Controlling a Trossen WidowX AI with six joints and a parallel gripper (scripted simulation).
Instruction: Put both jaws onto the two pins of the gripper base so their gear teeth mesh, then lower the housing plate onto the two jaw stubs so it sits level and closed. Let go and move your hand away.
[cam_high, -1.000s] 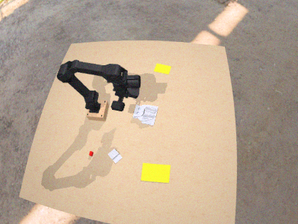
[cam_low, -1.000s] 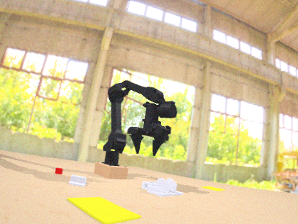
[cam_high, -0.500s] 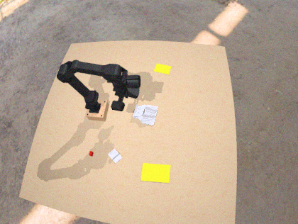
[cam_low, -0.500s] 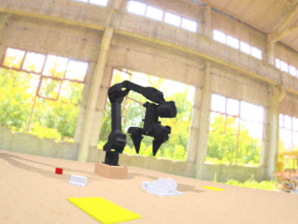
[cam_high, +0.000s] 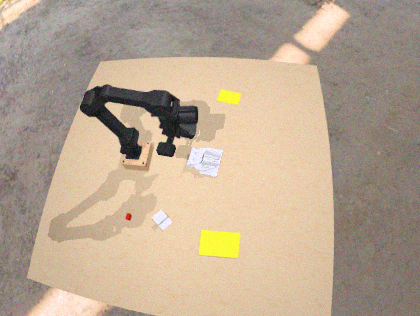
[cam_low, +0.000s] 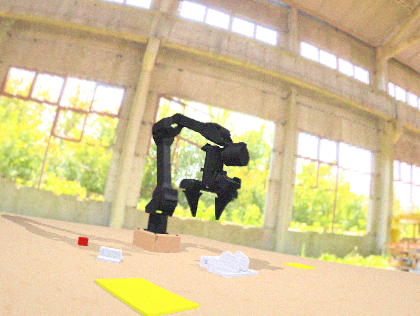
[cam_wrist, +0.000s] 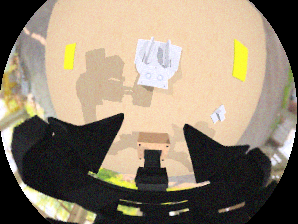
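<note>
The black two-fingered gripper (cam_low: 206, 216) (cam_wrist: 154, 121) hangs above the wooden table (cam_high: 270, 200) (cam_low: 45, 270) (cam_wrist: 200, 55), fingers spread wide, holding nothing. Near the arm's base lies the white plastic gripper base (cam_high: 206, 161) (cam_low: 228, 265) (cam_wrist: 155, 75), a flat plate with two upright, ridge-like pieces and two small round bumps (rather like buttons, from here). A small white stepped block (cam_high: 161, 220) (cam_low: 110, 255) (cam_wrist: 218, 114) sits well apart from it.

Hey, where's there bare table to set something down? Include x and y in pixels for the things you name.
Bare wood lies between the large yellow rectangle (cam_high: 219, 244) (cam_low: 145, 296) (cam_wrist: 240, 61) and the white plastic assembly (cam_high: 210, 167) (cam_low: 231, 271) (cam_wrist: 172, 67). Another patch lies right of that assembly in the top view. It is crowded around the black robot arm (cam_high: 122, 95) (cam_low: 164, 162).
</note>
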